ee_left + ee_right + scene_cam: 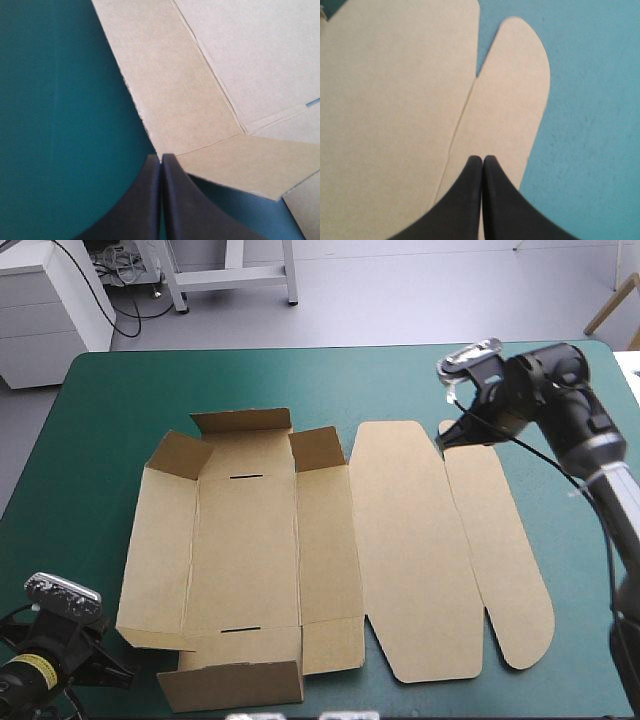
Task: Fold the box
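The brown box (250,540) lies open in the middle of the table. Its left part has low walls and corner flaps partly raised. The lid panel (410,550) and a narrow rounded flap (500,550) lie flat to the right. My right gripper (441,444) is shut at the far end of that flap. In the right wrist view its tips (482,159) sit over the rounded flap (510,100) with nothing held. My left gripper (125,676) is shut by the box's near left corner. In the left wrist view its tips (161,157) meet at the edge of the box's wall (175,100).
The teal-green cover (120,410) shows on every side of the box, widest along the far edge and at the far left. The near front flap (230,685) of the box reaches almost to the table's near edge.
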You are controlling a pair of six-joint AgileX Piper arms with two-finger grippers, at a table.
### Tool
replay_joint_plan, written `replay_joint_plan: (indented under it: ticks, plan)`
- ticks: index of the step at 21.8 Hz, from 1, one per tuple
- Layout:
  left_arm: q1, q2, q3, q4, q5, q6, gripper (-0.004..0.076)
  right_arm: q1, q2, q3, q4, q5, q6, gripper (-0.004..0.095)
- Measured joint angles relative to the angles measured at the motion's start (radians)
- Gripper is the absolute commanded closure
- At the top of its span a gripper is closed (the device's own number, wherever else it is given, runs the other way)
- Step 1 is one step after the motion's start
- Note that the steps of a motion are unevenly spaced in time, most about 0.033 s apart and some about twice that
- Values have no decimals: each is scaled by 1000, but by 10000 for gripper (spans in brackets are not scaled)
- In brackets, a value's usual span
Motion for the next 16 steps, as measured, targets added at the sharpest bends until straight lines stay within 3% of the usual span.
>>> replay_joint_plan:
  ticks: [9, 13, 16]
  plan:
    - [0, 0, 0, 0, -38, 0, 734, -228, -464, 459, 61, -97, -6, 928]
    - [0, 9, -7, 30, -125, -47, 734, -217, -641, 559, 159, -177, 0, 927]
    - [0, 66, -59, 83, -129, -99, 734, -138, -632, 565, 124, -188, 1, 927]
